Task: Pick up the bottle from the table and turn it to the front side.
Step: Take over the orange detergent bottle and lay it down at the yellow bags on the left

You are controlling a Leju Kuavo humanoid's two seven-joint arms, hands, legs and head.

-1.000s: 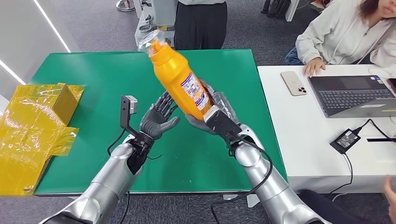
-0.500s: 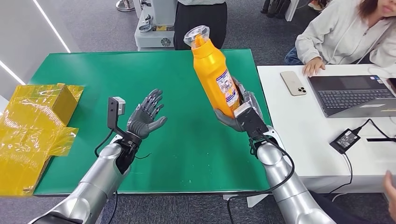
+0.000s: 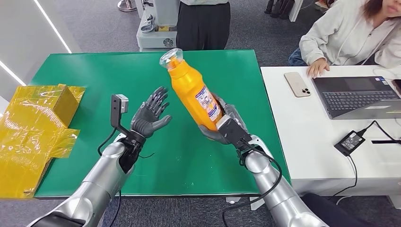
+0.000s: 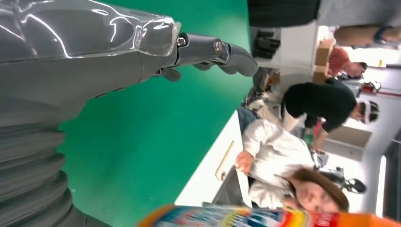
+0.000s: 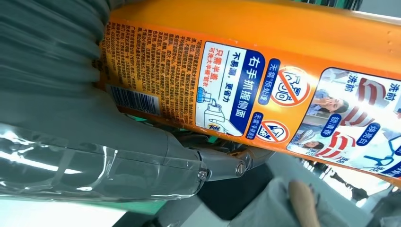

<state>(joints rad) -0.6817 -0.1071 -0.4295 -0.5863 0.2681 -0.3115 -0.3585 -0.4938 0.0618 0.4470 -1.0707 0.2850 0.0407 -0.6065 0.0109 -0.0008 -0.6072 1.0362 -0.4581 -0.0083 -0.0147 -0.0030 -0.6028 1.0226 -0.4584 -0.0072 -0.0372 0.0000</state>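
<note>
Your right hand (image 3: 222, 128) grips the bottle (image 3: 191, 90) by its lower end and holds it up above the green table (image 3: 85, 75), clear of the surface. The bottle tilts, its clear cap (image 3: 170, 57) leaning toward the far left and its base sitting in the palm. The printed label (image 3: 208, 102) on its orange body faces up and to the right in the head view. In your right wrist view the label (image 5: 265, 94) sits close to the camera: blue panels, prohibition signs, a barcode near the palm, and small text. The fingers wrap behind the bottle there.

Your left hand (image 3: 150, 117) is raised just left of the bottle, palm turned toward it, fingers spread and holding nothing; it does not touch the bottle. In your left wrist view the fingers (image 4: 227, 49) reach out over the green surface, and a blurred edge of the bottle (image 4: 265, 217) shows along the frame.

To the far left lies a yellow wrapped box (image 3: 38, 123). On the white desk (image 3: 307, 142) at the right you have a phone (image 3: 297, 84), a laptop (image 3: 359, 97) and a charger (image 3: 349, 142), with a seated person (image 3: 350, 33) behind them. Another person (image 3: 203, 23) stands beyond the table.
</note>
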